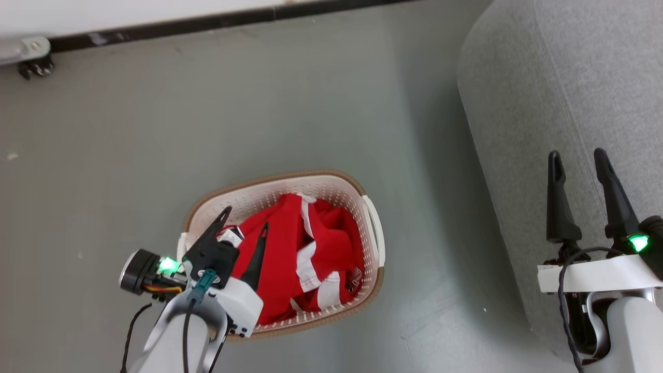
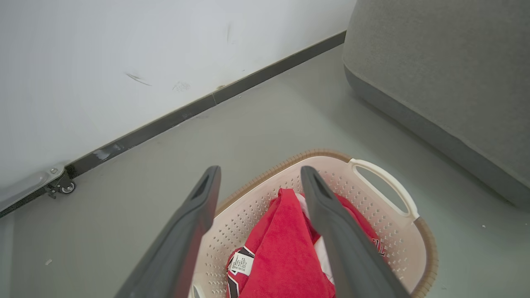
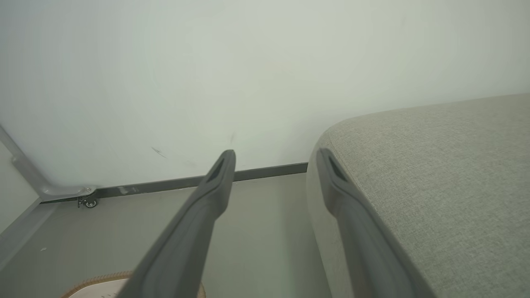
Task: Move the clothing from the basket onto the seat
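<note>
We are looking down on a smooth grey floor (image 1: 259, 103) meeting a white wall (image 2: 124, 41). The rounded seat (image 1: 570, 77), in woven grey fabric, is rising at the right. The oval perforated basket (image 1: 290, 177) is lying with its long axis across the head view, one handle (image 1: 374, 228) toward the seat. Soft red clothing (image 1: 290, 248) is lying crumpled inside. Our left gripper (image 1: 247, 217) is hanging open over it; our right gripper (image 1: 577, 153), open too, above the seat's edge.

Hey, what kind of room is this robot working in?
Probably an indoor living-room mock-up or test room: a grey upholstered seat beside a laundry basket of red clothing on a grey floor, against a white wall.
</note>
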{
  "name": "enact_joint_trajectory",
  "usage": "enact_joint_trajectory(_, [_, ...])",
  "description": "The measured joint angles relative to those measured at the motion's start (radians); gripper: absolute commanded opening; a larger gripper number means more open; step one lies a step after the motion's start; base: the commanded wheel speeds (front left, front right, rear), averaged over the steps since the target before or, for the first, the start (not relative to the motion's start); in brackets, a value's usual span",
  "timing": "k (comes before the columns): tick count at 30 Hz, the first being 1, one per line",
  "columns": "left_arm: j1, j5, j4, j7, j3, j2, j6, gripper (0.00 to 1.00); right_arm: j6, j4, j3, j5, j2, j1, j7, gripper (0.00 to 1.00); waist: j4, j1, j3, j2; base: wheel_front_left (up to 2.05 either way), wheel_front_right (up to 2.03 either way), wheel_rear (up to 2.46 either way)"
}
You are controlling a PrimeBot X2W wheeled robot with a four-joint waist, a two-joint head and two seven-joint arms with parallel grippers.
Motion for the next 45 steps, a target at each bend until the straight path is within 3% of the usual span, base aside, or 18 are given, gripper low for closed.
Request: enact_joint_trajectory(45, [-0.306, 0.079, 0.309, 0.035, -0.026, 0.043, 0.004, 1.00, 0.000, 0.022, 0.091, 0.088, 0.000, -0.222, -0.043, 1.00, -0.139, -0.0001, 0.352, 0.0000, 0.00, 0.00, 0.00])
